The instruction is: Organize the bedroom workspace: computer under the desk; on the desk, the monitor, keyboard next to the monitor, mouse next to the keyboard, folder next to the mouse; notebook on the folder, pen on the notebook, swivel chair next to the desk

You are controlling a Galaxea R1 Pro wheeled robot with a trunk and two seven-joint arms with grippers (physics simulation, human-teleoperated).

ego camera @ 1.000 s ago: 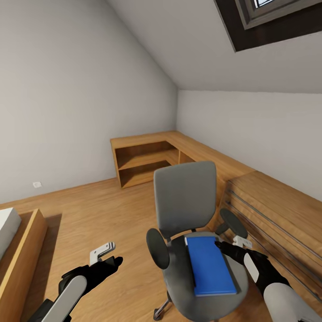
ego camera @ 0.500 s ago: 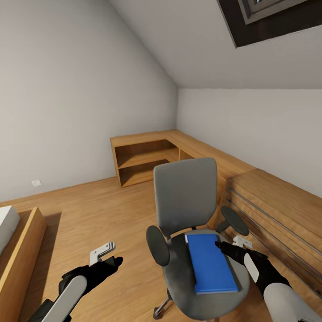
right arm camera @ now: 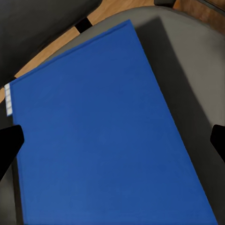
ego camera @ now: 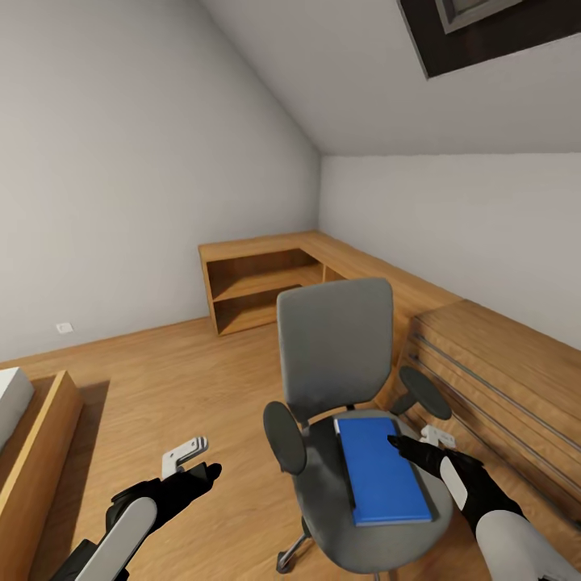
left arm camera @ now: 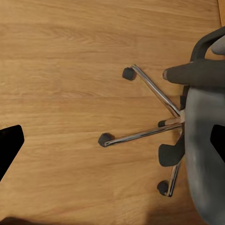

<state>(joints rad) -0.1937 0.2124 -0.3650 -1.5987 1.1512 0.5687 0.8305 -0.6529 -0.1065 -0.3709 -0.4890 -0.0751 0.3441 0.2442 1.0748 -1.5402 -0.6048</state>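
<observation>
The flat blue rectangular folder [ego camera: 381,470] lies on the seat of the grey upholstered swivel chair [ego camera: 336,355], its long axis running from the tall backrest toward the seat's front edge, turned slightly off the chair's centre line. In the right wrist view the blue folder [right arm camera: 103,140] has a small white tab at one corner and covers most of the grey seat.

The right gripper [ego camera: 411,448] hovers just above the folder's right edge, near the black right armrest [ego camera: 425,392]; its jaws are spread wide, holding nothing. The left gripper [ego camera: 198,468] hangs over the wooden floor [ego camera: 161,387], apart from the chair, jaws spread and empty. The left wrist view shows the chair's chrome five-star base [left arm camera: 154,126] on black casters.

A light-wood corner shelf unit [ego camera: 258,286] stands behind the chair, and a light-wood chest with long bar handles [ego camera: 500,387] stands to its right.
</observation>
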